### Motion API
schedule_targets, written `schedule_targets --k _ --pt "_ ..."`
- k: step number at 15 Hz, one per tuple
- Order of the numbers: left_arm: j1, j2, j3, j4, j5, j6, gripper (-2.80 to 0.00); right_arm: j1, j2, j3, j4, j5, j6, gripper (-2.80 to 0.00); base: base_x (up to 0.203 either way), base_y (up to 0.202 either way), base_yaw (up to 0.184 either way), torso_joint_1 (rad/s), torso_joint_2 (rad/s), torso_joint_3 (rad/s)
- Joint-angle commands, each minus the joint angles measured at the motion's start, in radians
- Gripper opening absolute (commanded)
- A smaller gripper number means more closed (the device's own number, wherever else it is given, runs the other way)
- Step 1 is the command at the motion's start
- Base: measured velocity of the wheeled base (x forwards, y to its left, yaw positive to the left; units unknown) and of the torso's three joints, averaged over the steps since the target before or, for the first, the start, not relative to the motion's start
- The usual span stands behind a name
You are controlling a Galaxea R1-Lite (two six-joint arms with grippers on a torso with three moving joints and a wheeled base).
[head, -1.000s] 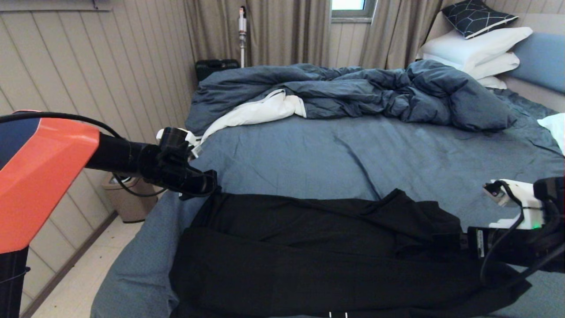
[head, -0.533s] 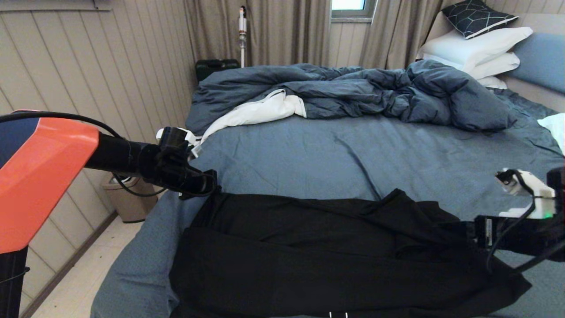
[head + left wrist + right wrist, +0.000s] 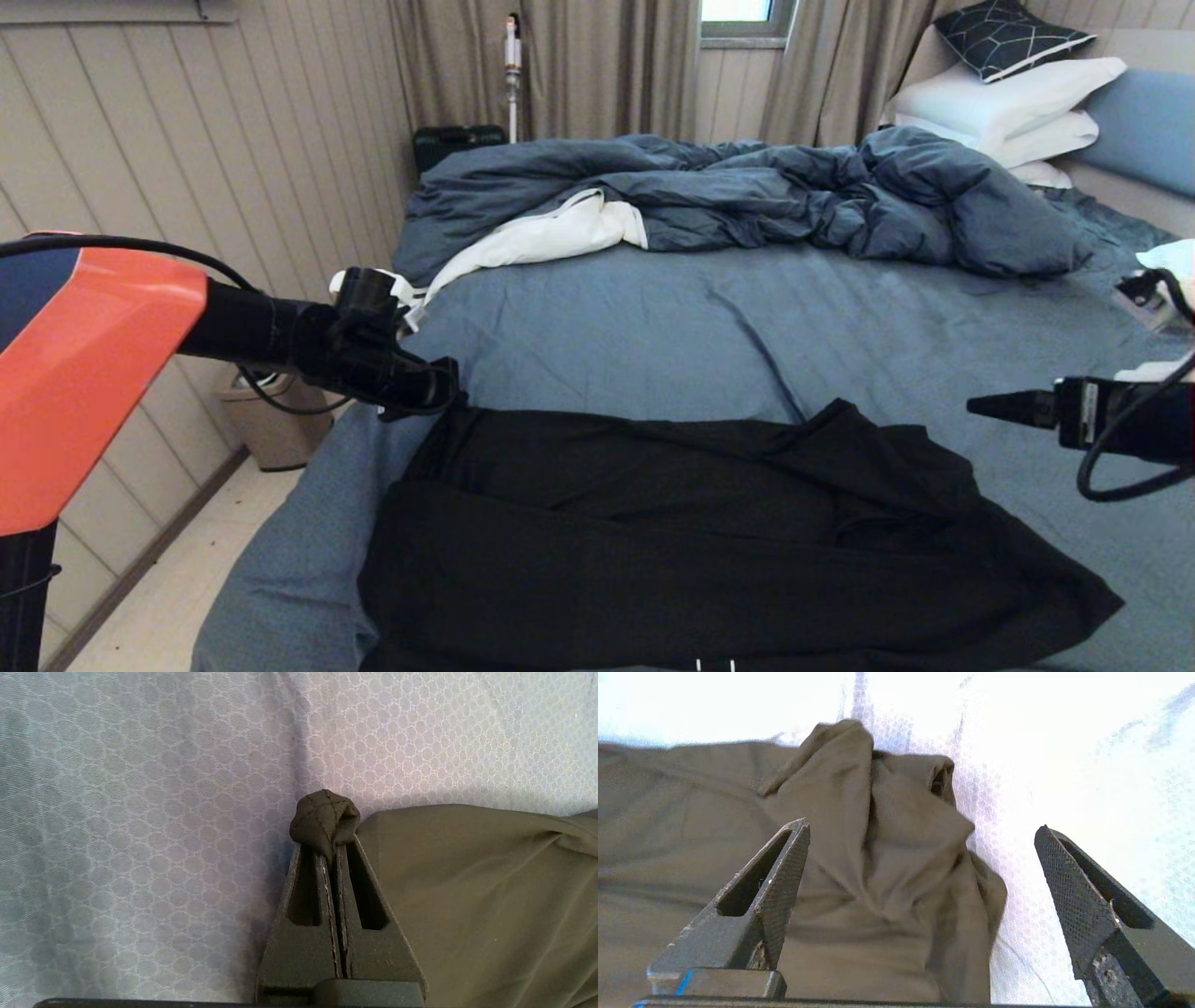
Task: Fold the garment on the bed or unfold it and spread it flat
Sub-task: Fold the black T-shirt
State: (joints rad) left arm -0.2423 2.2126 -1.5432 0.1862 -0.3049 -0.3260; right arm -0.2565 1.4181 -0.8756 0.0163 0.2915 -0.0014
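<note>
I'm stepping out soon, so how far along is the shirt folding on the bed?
Done: the garment lies folded lengthwise on the bed. In hand: the left gripper is shut on its far-left corner; the right gripper hangs open above the bunched right end. Left: smoothing that end and further folds.

left hand (image 3: pixel 334 826) pinched closed on cloth; right hand (image 3: pixel 920 858) raised, fingers spread wide.

The right gripper (image 3: pixel 976 406) has let go of the garment (image 3: pixel 709 551) and pulled back right, clear of it, fingers spread; the released right edge lies crumpled.
</note>
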Motion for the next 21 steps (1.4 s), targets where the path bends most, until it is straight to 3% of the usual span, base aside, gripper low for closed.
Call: schedule_targets --k 1,2,3,10,13,18,19,21 --pt "0.000 0.000 0.000 0.001 -0.002 -0.002 -2.80 0.001 0.086 -0.032 0.001 0.001 0.014 0.00 0.000 0.000 0.000 0.000 0.00 0.000" --pt "0.000 0.001 -0.002 0.001 -0.002 -0.002 -2.80 0.004 0.131 -0.050 0.001 0.001 0.036 0.00 0.000 0.000 0.000 0.000 0.00 0.000" --pt "0.000 0.003 -0.002 0.001 -0.002 -0.002 -2.80 0.009 0.173 -0.071 0.001 0.002 0.053 -2.80 0.000 0.000 0.000 0.000 0.00 0.000" --pt "0.000 0.013 -0.009 0.001 -0.002 -0.001 -2.80 0.191 0.347 -0.222 0.014 -0.008 0.081 -2.80 0.000 0.000 0.000 0.000 0.00 0.000" --pt "0.000 0.015 -0.008 0.001 -0.002 -0.001 -2.80 0.244 0.407 -0.288 0.019 -0.114 0.080 -2.80 0.000 0.000 0.000 0.000 0.00 0.000" --pt "0.000 0.018 -0.011 0.001 -0.002 -0.001 -2.80 0.270 0.478 -0.367 0.038 -0.140 0.075 -2.80 0.000 0.000 0.000 0.000 0.00 0.000" --pt "0.000 0.018 -0.011 0.000 -0.002 -0.001 -2.80 0.279 0.479 -0.361 0.038 -0.145 0.080 0.00 0.000 0.000 0.000 0.000 0.00 0.000" --pt "0.000 0.020 -0.011 0.001 -0.002 -0.001 -2.80 0.281 0.476 -0.361 0.036 -0.157 0.080 0.00 0.000 0.000 0.000 0.000 0.00 0.000"
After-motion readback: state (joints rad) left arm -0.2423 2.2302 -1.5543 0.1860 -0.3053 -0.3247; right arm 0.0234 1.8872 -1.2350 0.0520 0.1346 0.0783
